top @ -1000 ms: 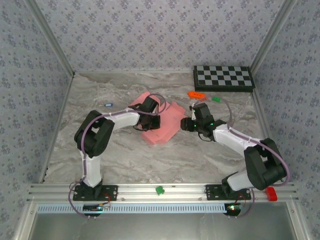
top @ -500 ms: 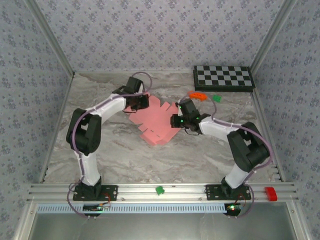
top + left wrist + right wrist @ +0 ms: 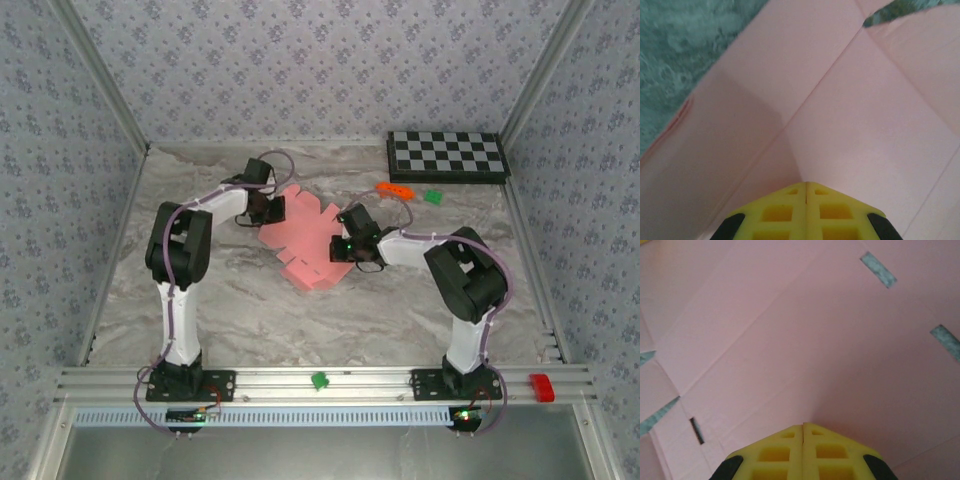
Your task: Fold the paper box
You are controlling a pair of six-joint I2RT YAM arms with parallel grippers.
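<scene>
The salmon-pink die-cut card sheet, the paper box, is seen lying flat and unfolded on the grey marbled table, past its middle toward the far edge. The left gripper is shut on nothing, its jaws together and its tip apparently set against the card near the sheet's far-left flaps. The right gripper is likewise closed and empty, and is set on the sheet's right side, near narrow slots.

Several failures can be foreseen. Because the thin card is only pressed and not gripped, it could be slid across the smooth table instead of being creased. If pressure is applied off a score line, a crooked crease could be made or a tab torn at a slot. A push toward the far right corner could carry the sheet against the small orange block and the small green piece, which lie near the checkered board.

No container is formed: the box is flat and nothing is held in it.
</scene>
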